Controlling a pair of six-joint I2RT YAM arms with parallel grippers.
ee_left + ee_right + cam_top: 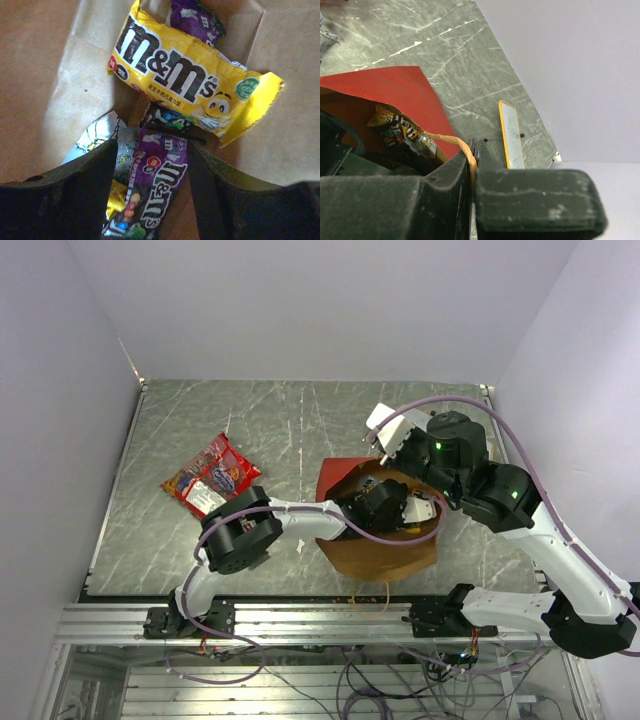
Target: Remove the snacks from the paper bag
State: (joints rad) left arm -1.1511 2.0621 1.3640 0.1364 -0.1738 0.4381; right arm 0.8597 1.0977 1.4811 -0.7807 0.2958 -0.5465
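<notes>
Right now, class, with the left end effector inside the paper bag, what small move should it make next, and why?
Probably close the left end effector on the purple packet. Its open fingers straddle that packet, which lies clear of the yellow packet, and the right end effector is shut on the handle of the paper bag.

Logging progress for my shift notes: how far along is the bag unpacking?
Done: red chip bag lies out on the table. In hand: right gripper pinches the handle; left gripper, open, straddles a purple packet inside the paper bag. Left: that one, the yellow packet, others.
</notes>
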